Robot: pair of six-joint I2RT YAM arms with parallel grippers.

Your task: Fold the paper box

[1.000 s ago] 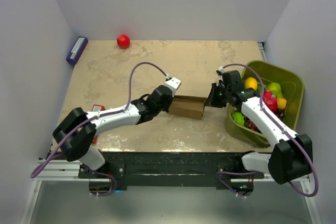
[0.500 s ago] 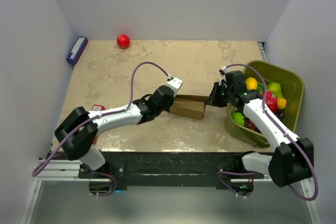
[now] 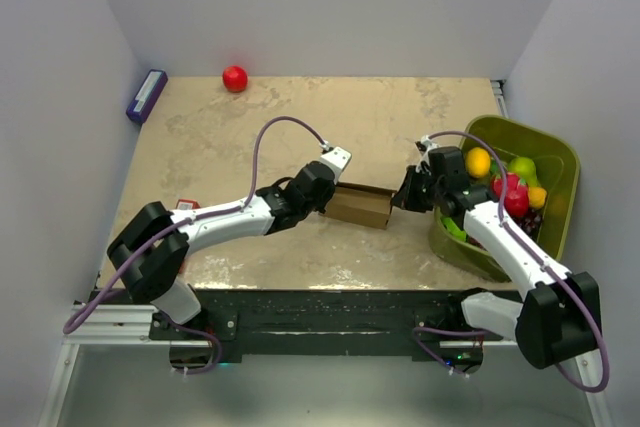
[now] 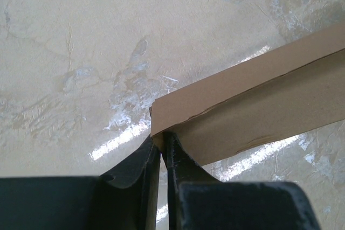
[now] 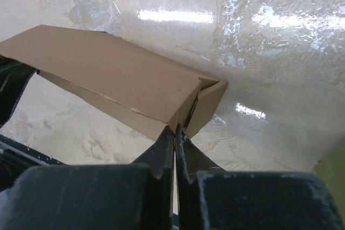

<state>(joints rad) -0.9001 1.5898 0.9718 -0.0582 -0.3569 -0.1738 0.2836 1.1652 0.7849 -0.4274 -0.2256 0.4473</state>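
Note:
The paper box (image 3: 358,205) is a plain brown cardboard sleeve lying mid-table between my two arms. In the left wrist view it (image 4: 253,106) runs up to the right, and my left gripper (image 4: 160,143) is shut on the cardboard at its near corner. From above, that left gripper (image 3: 326,190) sits at the box's left end. My right gripper (image 3: 403,196) is at the right end. In the right wrist view its jaws (image 5: 175,131) are shut, tips pressed against the bottom corner of the box (image 5: 108,74), beside a tucked end flap (image 5: 207,100). Whether cardboard lies between them does not show.
A green bin (image 3: 553,155) holding several toy fruits stands at the right edge, close to my right arm. A red ball (image 3: 234,78) and a small purple box (image 3: 146,95) lie at the back left. A red flat pack (image 3: 185,207) peeks out under my left arm.
Both arms have shifted slightly, the right wrist dropping a little toward the near edge. The box has stayed almost in place between them.

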